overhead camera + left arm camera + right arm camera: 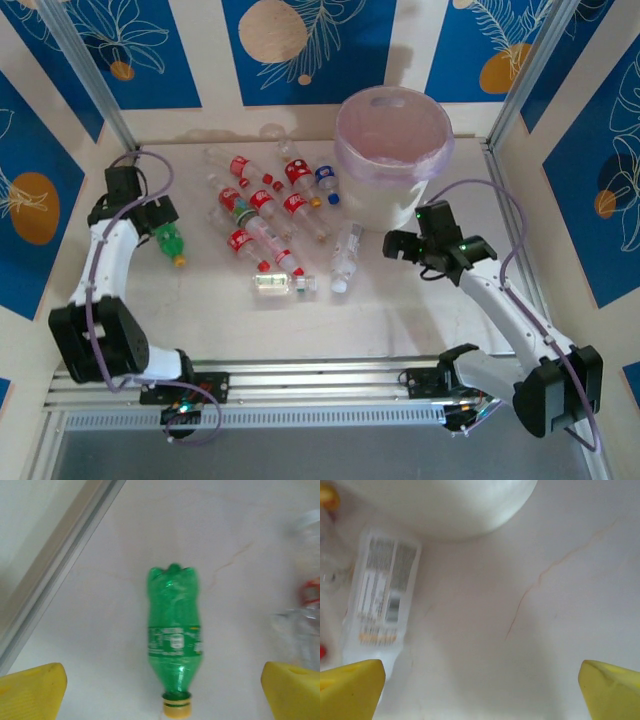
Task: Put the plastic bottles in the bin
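Blue-and-cream walls (300, 40) with leaf prints box in a pale table (380, 320).

Left gripper (161, 675): my yellow fingers (35, 690) stand wide apart and hold nothing. The green bottle (174, 640) lies flat on the table, framed between them in the wrist view. Its yellow cap (176, 710) points toward me and its base points away. Neither finger touches it. A metal rail (60, 570) runs off to this gripper's left. On its right sits the blurred edge of the bottles (300, 625), one showing a red band.

Right gripper (480, 672): fingers wide apart, gripping nothing. Bare table shows between them, crossed by a thin brownish line (530, 590). The white wall of the bin (435, 505) curves just ahead and a little to the left. A clear bottle (382, 590) with a white printed label lies flat ahead-left, just beside the bin's foot. Its near end runs behind my left finger in that view, and I cannot tell whether they touch.

From above, the bin stands ahead of the right gripper, lined with a pinkish bag (392, 130). The bottles lie flat and scattered on the table between my two grippers, left of the bin, most with red labels. The blue-labelled bottle (326, 180) lies close to the bin's left side. The green bottle lies apart from the rest, at the left gripper.
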Robot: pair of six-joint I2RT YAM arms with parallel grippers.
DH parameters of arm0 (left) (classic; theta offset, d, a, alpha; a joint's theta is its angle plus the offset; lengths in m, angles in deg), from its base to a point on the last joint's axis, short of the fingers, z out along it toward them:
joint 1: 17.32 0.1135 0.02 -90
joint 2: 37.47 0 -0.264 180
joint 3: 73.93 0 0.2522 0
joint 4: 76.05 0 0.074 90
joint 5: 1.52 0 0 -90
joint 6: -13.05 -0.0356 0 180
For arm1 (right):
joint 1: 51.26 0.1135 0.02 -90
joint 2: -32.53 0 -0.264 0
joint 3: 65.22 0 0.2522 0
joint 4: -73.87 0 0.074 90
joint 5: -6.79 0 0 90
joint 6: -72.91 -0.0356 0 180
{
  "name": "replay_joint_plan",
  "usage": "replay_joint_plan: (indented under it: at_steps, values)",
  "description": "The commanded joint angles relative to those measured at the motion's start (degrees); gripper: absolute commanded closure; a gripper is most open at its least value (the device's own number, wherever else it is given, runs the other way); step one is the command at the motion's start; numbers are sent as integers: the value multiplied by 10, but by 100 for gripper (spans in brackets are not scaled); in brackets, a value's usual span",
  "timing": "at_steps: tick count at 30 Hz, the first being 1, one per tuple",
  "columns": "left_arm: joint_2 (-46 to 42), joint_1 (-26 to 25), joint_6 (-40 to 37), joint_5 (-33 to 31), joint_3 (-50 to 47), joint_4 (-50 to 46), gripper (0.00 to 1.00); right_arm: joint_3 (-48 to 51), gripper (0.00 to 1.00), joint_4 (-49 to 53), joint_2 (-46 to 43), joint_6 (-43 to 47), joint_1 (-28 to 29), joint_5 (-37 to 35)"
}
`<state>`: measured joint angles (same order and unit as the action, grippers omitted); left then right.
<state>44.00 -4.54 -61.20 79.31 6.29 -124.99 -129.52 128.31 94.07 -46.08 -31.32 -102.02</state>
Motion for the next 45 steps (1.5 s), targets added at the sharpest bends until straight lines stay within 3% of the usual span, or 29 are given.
replay_joint_plan:
  at_steps: [1,10,14,24,28,33,36,41,45]
  values:
    - [66,15,9,47,40,3,1,-11,0,96,-17,-67,25,33]
    - [223,25,9,68,99,26,6,-28,1,107,-24,-97,68,42]
    - [273,30,43,86,109,50,15,-21,2,115,-36,-98,66,28]
    - [304,29,95,112,92,96,33,-46,2,134,-38,-79,64,29]
    - [295,28,95,121,84,101,41,-69,2,131,-31,-60,67,40]
    - [302,28,81,120,83,90,37,-83,2,124,-30,-37,69,65]
    - [296,28,91,124,72,99,45,-95,2,132,-32,-30,74,67]
    - [217,26,126,174,25,125,41,-129,4,132,-28,-14,102,68]
    - [120,6,144,251,-17,123,39,-165,8,100,4,-2,148,124]
